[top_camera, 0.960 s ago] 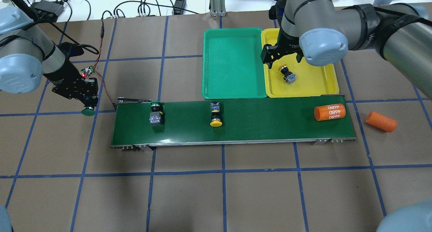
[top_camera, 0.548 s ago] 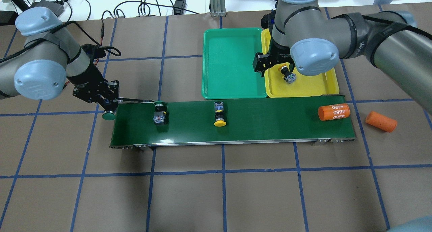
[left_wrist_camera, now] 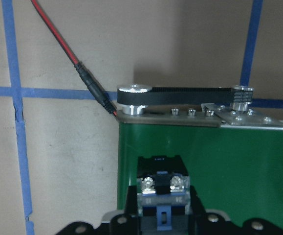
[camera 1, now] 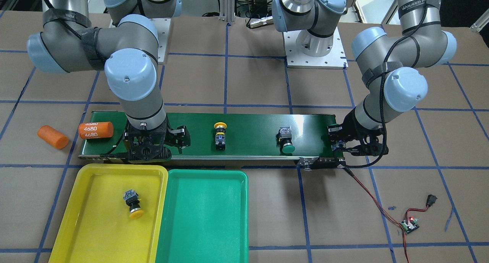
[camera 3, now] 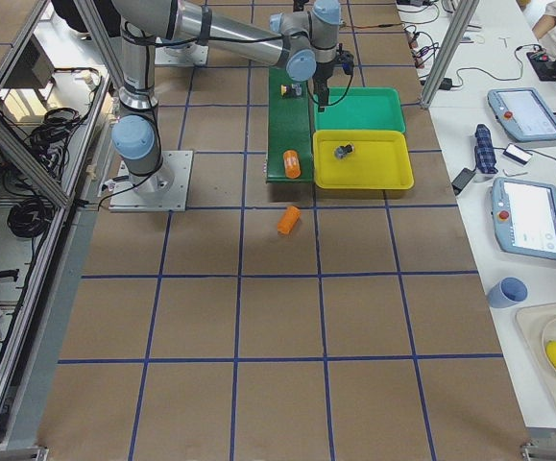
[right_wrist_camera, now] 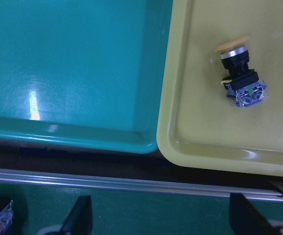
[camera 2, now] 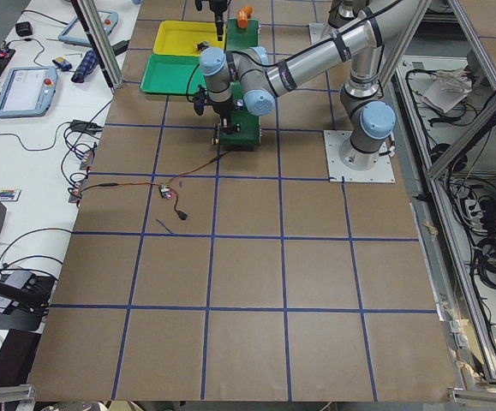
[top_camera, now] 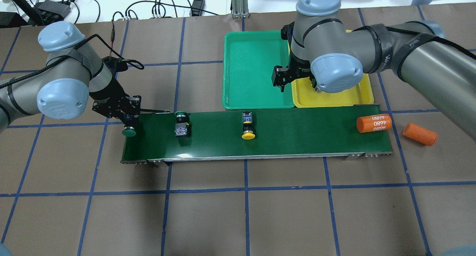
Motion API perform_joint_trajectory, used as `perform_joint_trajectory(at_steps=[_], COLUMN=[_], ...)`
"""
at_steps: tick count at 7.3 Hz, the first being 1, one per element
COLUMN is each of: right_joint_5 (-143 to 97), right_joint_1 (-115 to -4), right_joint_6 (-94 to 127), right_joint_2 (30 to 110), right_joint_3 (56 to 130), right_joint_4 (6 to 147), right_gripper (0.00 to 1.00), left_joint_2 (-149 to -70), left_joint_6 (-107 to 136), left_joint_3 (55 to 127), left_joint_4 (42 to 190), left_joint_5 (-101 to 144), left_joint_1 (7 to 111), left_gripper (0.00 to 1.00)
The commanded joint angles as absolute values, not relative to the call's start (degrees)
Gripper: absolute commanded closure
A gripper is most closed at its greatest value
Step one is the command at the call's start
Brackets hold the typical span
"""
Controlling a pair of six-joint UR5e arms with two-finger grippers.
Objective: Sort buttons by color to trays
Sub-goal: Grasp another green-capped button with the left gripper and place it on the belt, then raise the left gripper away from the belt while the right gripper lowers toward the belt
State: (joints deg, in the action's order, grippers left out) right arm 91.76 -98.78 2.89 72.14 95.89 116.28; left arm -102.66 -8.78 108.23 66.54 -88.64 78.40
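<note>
Clock directions are read from over the robot's shoulders, with 12 pointing away from it.

The left pincer [top_camera: 128, 122] is clenched on a green button [top_camera: 129, 131] at the 9 o'clock end of the belt [top_camera: 297, 137]. In the wrist view the button's grey body sits gripped between the black fingers [left_wrist_camera: 131, 205], over the belt's corner. Its cap points toward 6 o'clock. I cannot tell whether it touches the belt.

A second green button [top_camera: 181, 124] lies on the belt near the first, toward 3 o'clock and apart from it, with its cap toward 12. A yellow button [top_camera: 248, 128] lies farther toward 3 o'clock, near the belt's middle, with its cap toward 6.

The right pincer [right_wrist_camera: 163, 220] is released, its fingers spread wide with nothing between them. It hangs over the belt's 12 o'clock edge, where the two trays meet.

The green tray [top_camera: 253, 70] and the yellow tray [camera 1: 76, 202] touch side by side at 12 o'clock of the belt, the green one at 9 o'clock of the yellow. A second yellow button [right_wrist_camera: 239, 78] lies on its side in the yellow tray, apart from the rims, with its cap toward 11 o'clock.

An orange cylinder marked 4680 [top_camera: 373, 123] lies on the belt's 3 o'clock end. A plain orange cylinder [top_camera: 420, 134] lies on the tabletop [top_camera: 238, 211] near it, farther toward 3 o'clock.
</note>
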Motion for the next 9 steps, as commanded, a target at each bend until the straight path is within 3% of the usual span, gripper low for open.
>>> perform_joint_trajectory(at_steps=[1, 2, 4, 8, 9], right_joint_5=[91.76, 91.76, 91.67, 91.67, 91.67], right_joint_1=[-98.88, -98.88, -98.96, -99.93, -100.37], right_joint_6=[2.81, 2.90, 2.99, 3.60, 3.69], right_joint_2=[71.37, 71.02, 70.75, 70.58, 70.32], right_joint_3=[95.98, 95.98, 95.98, 96.06, 96.06], right_joint_4=[118.21, 118.21, 118.21, 119.36, 119.36], right_gripper=[0.00, 0.00, 0.00, 0.00, 0.00], left_joint_2=[-103.01, -102.83, -99.34, -89.42, -86.34], left_joint_6=[-9.76, -9.67, -9.67, -10.28, -10.37], left_joint_3=[108.81, 108.72, 107.59, 96.08, 96.67], left_joint_4=[66.18, 66.88, 69.32, 88.90, 89.64], left_joint_5=[-88.51, -87.55, -87.98, -88.59, -88.59], left_joint_1=[78.84, 78.92, 79.19, 79.10, 79.10], left_gripper=[0.13, 0.00, 0.00, 0.00, 0.00])
